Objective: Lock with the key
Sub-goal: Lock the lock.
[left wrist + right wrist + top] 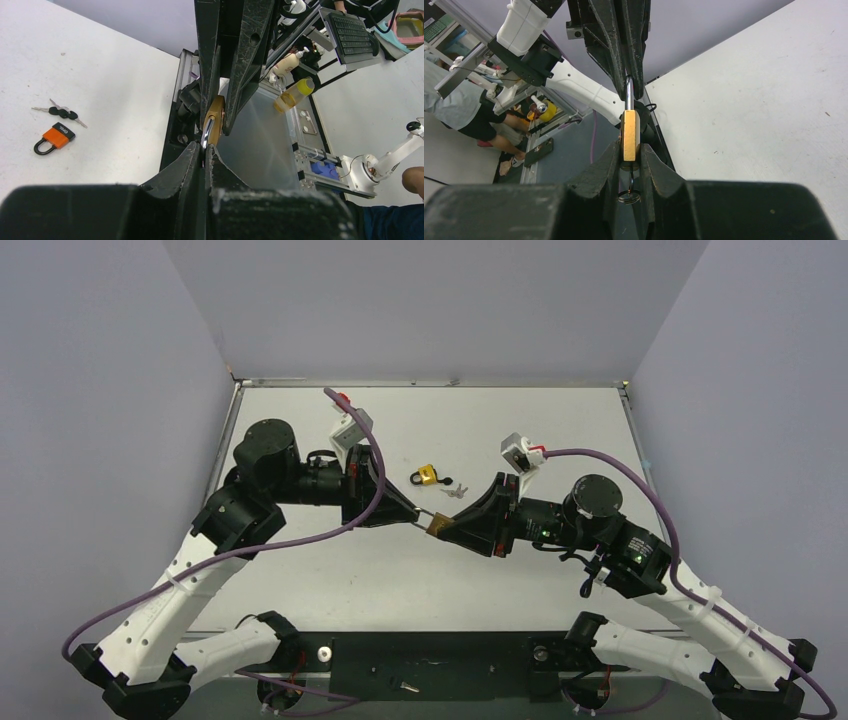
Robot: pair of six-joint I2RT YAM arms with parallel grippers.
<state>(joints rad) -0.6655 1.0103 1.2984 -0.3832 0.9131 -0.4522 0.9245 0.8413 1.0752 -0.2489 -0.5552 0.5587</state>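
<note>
2 pincers meet over the middle of the surface (560,430) and share 1 brass padlock (438,524), which is lifted clear of it. The right pincer (629,150) is closed narrowly on the flat sides of the brass body. The left pincer (205,152) is clamped tight on the silver shackle (629,92). The key (629,192) sits in the bottom of that body, with its thin shaft and small ring showing in the gap between the right fingers. Neither pincer holds it.

That is the main risk, as I judge it. Turning the key needs 1 pincer to let go, and the ring lies deep in a tight slot, so a reaching finger could knock it out of the keyway or jam against the right fingers. Releasing the shackle may also let the body twist in the remaining grip. I cannot tell whether the shackle is fully seated. If it is not, a turn would lock nothing. A yellow padlock (428,476) and 3 spare keys (457,491) lie on the surface just beyond the pincers, and a wide swing could scatter them.
</note>
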